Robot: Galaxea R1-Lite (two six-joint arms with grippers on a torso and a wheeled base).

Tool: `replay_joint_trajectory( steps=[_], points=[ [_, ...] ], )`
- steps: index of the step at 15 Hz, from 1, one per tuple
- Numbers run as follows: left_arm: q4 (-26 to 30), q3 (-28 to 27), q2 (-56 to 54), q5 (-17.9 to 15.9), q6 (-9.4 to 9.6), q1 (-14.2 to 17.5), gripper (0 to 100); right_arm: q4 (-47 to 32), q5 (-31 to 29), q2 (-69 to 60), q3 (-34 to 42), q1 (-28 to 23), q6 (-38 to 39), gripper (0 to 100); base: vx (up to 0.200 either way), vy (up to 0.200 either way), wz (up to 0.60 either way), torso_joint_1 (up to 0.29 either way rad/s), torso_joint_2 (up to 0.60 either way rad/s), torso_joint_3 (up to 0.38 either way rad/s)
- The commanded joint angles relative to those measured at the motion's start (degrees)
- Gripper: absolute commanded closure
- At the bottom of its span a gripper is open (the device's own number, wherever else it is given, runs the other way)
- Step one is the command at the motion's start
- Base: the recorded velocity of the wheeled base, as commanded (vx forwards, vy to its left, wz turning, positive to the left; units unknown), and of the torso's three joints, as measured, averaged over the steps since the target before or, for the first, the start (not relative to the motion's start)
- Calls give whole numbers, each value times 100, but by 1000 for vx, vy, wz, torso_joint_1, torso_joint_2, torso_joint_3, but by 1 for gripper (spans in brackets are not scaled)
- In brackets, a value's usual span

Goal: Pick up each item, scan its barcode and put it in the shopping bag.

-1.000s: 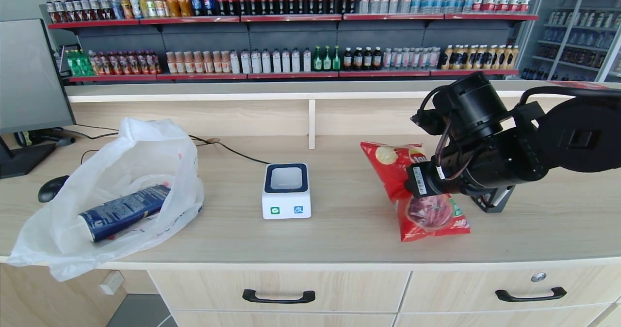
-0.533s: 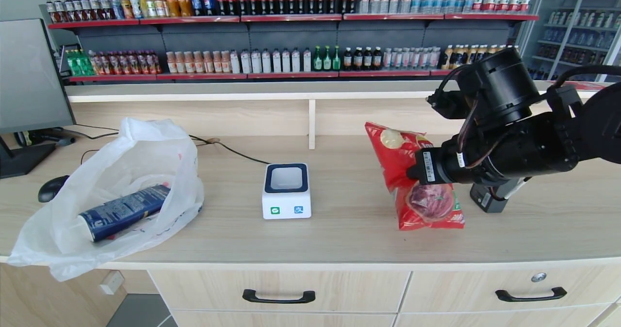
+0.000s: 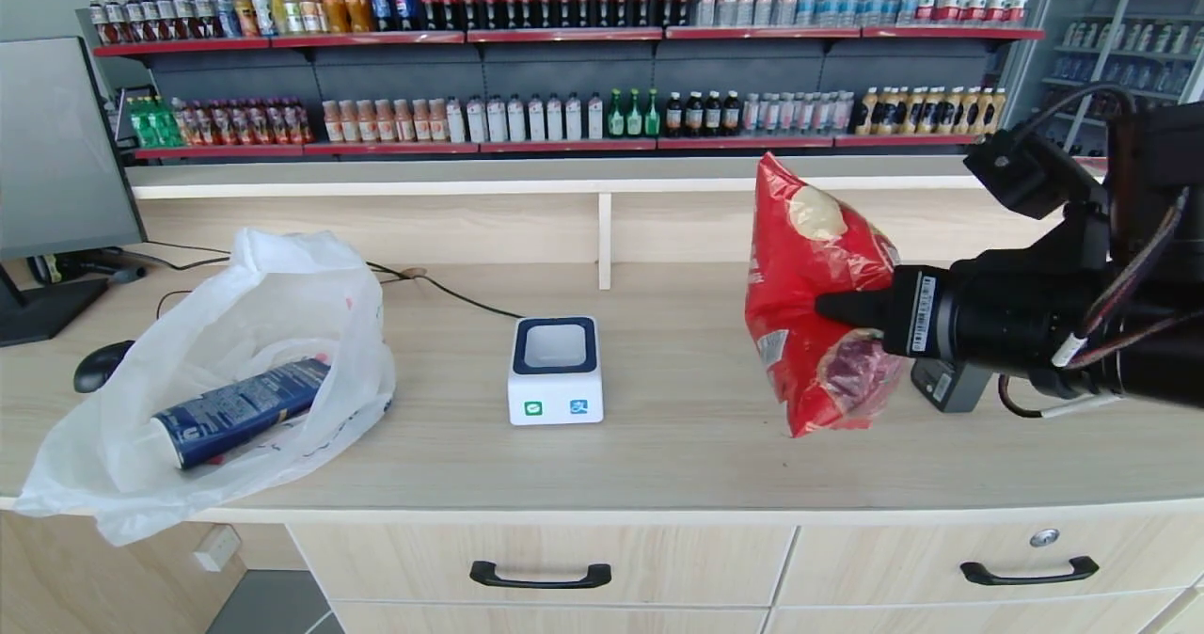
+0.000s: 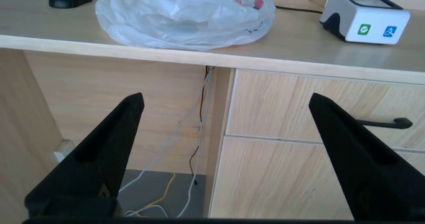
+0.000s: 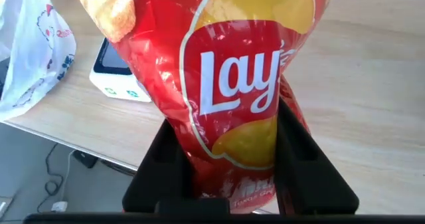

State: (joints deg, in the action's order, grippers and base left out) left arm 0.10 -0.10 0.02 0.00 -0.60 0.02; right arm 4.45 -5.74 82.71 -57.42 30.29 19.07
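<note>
My right gripper (image 3: 847, 309) is shut on a red bag of chips (image 3: 814, 295), held upright above the counter to the right of the scanner. The right wrist view has the chips bag (image 5: 226, 84) squeezed between my right gripper (image 5: 229, 144) fingers. The white barcode scanner (image 3: 555, 369) sits mid-counter. The white plastic shopping bag (image 3: 226, 371) lies open at the left with a blue package (image 3: 240, 410) inside. My left gripper (image 4: 226, 157) hangs open a little above counter height, in front of the cabinet, with the shopping bag (image 4: 186, 14) and scanner (image 4: 365, 14) ahead of it.
A black mouse (image 3: 99, 363) and a monitor (image 3: 56, 154) stand at the far left. A cable (image 3: 451, 295) runs behind the scanner. A small black device (image 3: 945, 385) rests on the counter behind the chips. Shelves of bottles line the back wall.
My right gripper has lifted the chips bag off the counter and turned it more upright, moving up and slightly right. The left side is unchanged.
</note>
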Motion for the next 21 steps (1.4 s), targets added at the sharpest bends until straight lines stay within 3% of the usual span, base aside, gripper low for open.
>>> replay_joint_trajectory(
  steps=[1,5,10,14,17,21],
  points=[
    [-1,1,-2,0,-2,6,0,882,337,-959,1180,-76,317,100,0,0,0,0,0,0],
    [-1,1,-2,0,33,-2,0,2508,1242,-1548,2455,-67,853,100,0,0,0,0,0,0],
    [-1,1,-2,0,42,-2,0,4952,1541,-1407,3421,363,1794,100,0,0,0,0,0,0],
    [-1,1,-2,0,42,-2,0,6639,1550,-1055,3650,618,2347,100,0,0,0,0,0,0],
    [-1,1,-2,0,42,-2,0,8555,1550,-177,4125,671,2549,100,0,0,0,0,0,0],
    [-1,1,-2,0,42,-2,0,8555,1559,-221,4256,1330,2945,100,0,0,0,0,0,0]
  ],
)
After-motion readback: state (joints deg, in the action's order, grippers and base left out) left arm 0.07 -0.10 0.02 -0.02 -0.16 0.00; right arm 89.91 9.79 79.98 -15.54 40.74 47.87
